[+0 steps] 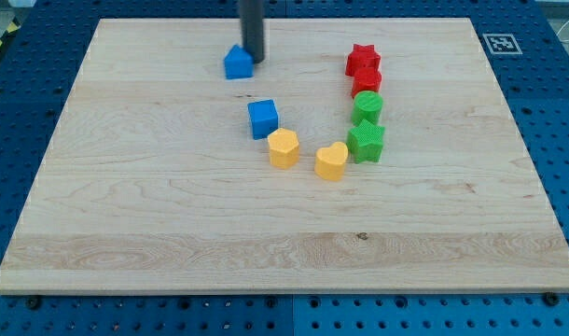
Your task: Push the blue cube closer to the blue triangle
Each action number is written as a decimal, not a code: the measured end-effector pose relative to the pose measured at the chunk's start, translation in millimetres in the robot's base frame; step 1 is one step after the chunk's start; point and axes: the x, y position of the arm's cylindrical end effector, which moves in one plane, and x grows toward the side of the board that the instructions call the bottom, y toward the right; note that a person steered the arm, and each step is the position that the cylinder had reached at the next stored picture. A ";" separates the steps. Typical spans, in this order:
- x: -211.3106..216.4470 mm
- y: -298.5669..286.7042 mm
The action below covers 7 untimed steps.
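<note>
camera view | my tip (254,60) touching blue triangle (237,63), its right | blue cube (263,119) below, apart | no fingers here

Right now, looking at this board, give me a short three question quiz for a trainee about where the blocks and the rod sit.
1. True or false: my tip sits right beside the blue triangle, at its right in the view.
2. Which block lies nearest the blue cube? A) red star B) yellow hexagon C) green star
3. Fill in: to reach the blue triangle, the blue cube must travel toward the view's ____.

Key: 1 true; 2 B; 3 top.
</note>
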 end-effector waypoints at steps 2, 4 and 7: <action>38.5 -55.3; 64.4 56.9; 143.2 55.7</action>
